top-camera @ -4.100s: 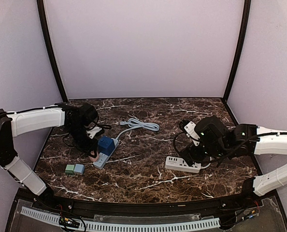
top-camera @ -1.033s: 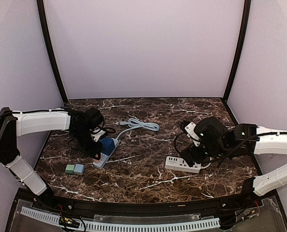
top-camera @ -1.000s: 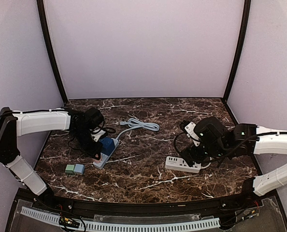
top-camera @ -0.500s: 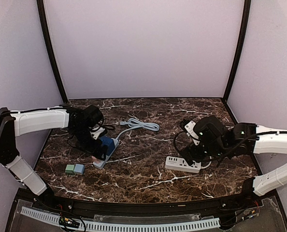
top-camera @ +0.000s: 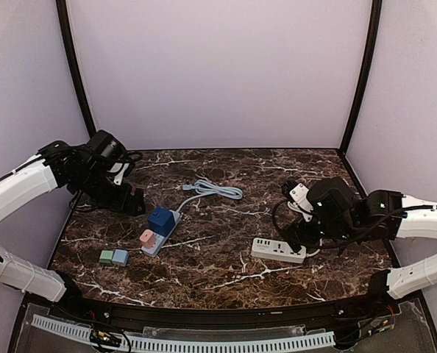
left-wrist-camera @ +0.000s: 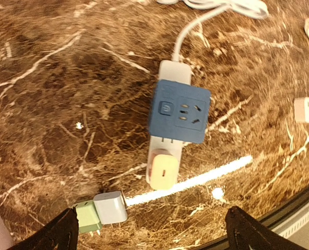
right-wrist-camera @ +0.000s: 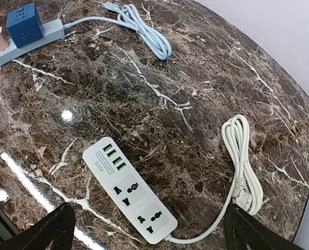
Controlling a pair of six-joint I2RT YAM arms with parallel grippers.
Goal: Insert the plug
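Marble table (top-camera: 226, 165) carried two power strips, well apart; left arm (top-camera: 27, 184) was at the far left, right arm (top-camera: 417, 220) bent low on the right.

White strip (right-wrist-camera: 128, 187) lay under the right arm. The top view half hid it; the right wrist view showed it whole, with four green ports, two empty sockets, and its white cord (right-wrist-camera: 243, 166) bundled just beside it.

Grey strip (left-wrist-camera: 175, 70) lay left of centre, its pale blue cord (right-wrist-camera: 144, 31) looped further back; both the top and right wrist views showed that loop.

Blue cube (left-wrist-camera: 179, 111) sat on the grey strip; the left wrist view showed its top face with a button and socket holes.

Pink plug (left-wrist-camera: 162, 169) sat on the near end of the grey strip, just beside the cube; couldn't tell if it was fully seated.

Green plug (left-wrist-camera: 88, 219) and grey plug (left-wrist-camera: 111, 207) lay touching on the table, near that end of the strip.

Left claw (left-wrist-camera: 154, 237) hung above the grey strip, fingers spread wide, holding nothing; right claw (right-wrist-camera: 152, 234) hung above the white strip, also spread wide and empty; the top view didn't resolve either claw's state.
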